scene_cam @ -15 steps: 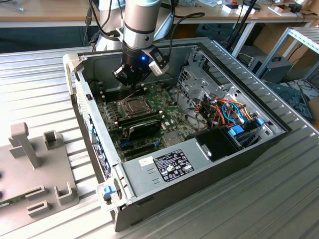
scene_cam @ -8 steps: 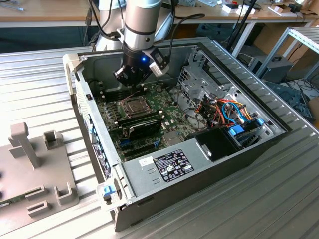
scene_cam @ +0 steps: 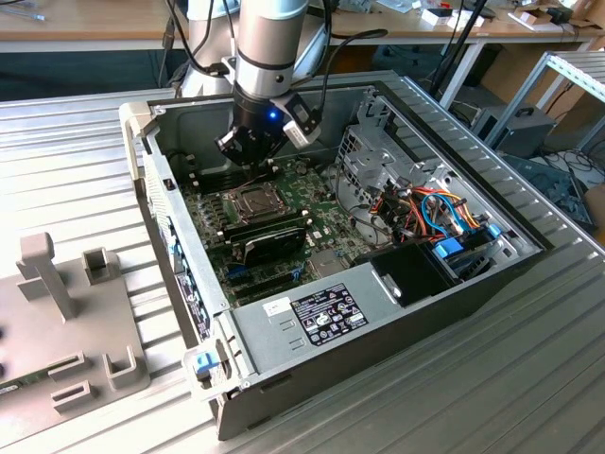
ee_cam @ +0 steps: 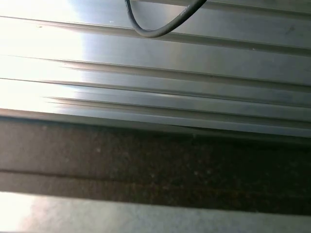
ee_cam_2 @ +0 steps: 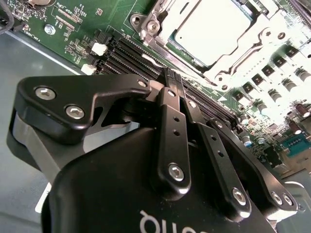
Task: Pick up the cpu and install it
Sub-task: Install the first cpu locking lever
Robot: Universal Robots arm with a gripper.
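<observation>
Grey sheet-metal computer case [scene_cam: 312, 322] lay open, its green motherboard [scene_cam: 213, 213] exposed. Inside the socket frame [ee_cam_2: 160, 41] sat the cpu [ee_cam_2: 209, 31], silver top showing. Just above and beside it hung the gripper [ee_cam_2: 171, 78], fingers pressed together, holding nothing.

The arm comes straight down from above in the exterior view, wrist vertical, a blue light glowing on it. The tool [scene_cam: 253, 159] points downward. In the second wrist view its black fingers [ee_cam_2: 170, 92] are pressed together, linkages folded in tight.
</observation>
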